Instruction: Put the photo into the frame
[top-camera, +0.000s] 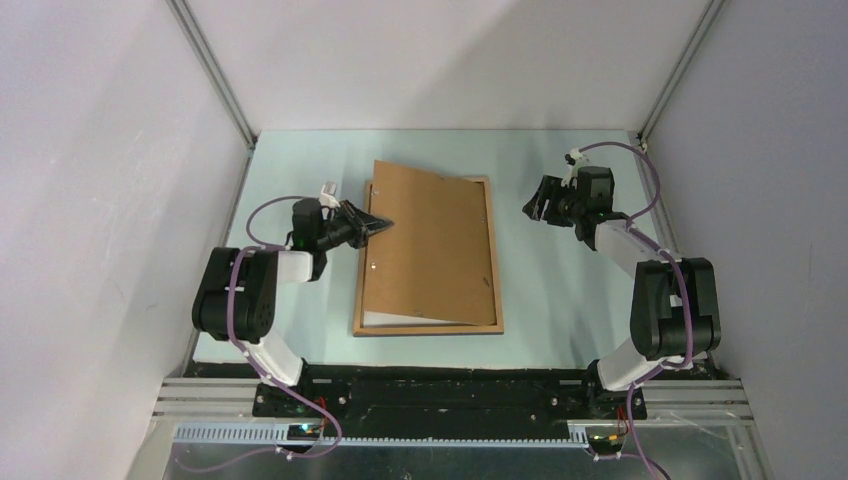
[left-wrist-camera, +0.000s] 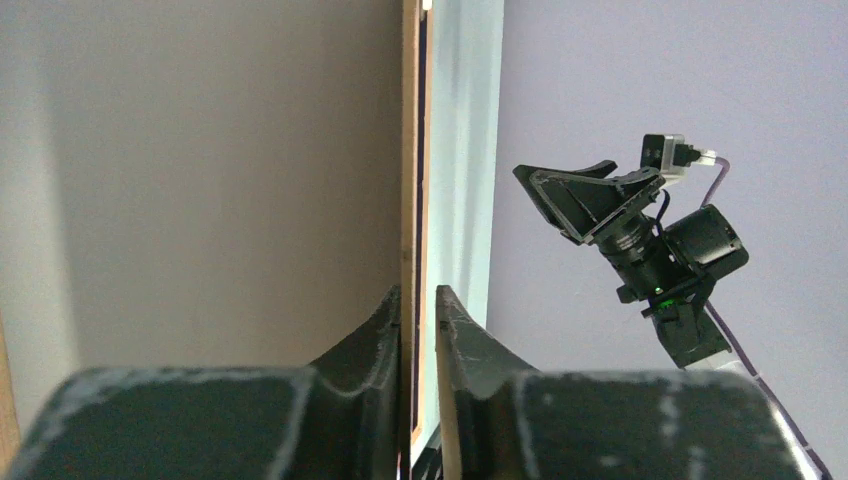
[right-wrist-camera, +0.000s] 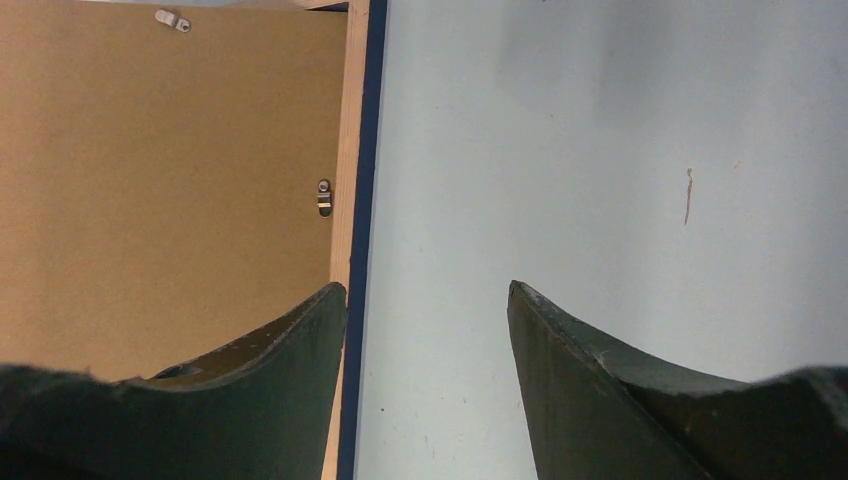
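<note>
The frame (top-camera: 495, 262) lies flat mid-table, wood-brown face up, and its dark blue edge shows in the right wrist view (right-wrist-camera: 366, 150). A solid brown backing board (top-camera: 430, 250) rests on it, skewed, with its left edge raised. My left gripper (top-camera: 381, 225) is shut on that left edge, and the board's thin edge runs between the fingertips in the left wrist view (left-wrist-camera: 418, 292). A thin white strip (top-camera: 410, 318) under the board's near edge looks like the photo's reverse; its beach side is hidden. My right gripper (top-camera: 541, 200) is open and empty over bare table just right of the frame's right rail (right-wrist-camera: 428, 288).
Small metal tabs (right-wrist-camera: 324, 197) sit on the backing board near its edges. Grey enclosure walls (top-camera: 120, 150) stand close on the left, the right and behind the pale table (top-camera: 560, 300). The right gripper also shows in the left wrist view (left-wrist-camera: 585, 200).
</note>
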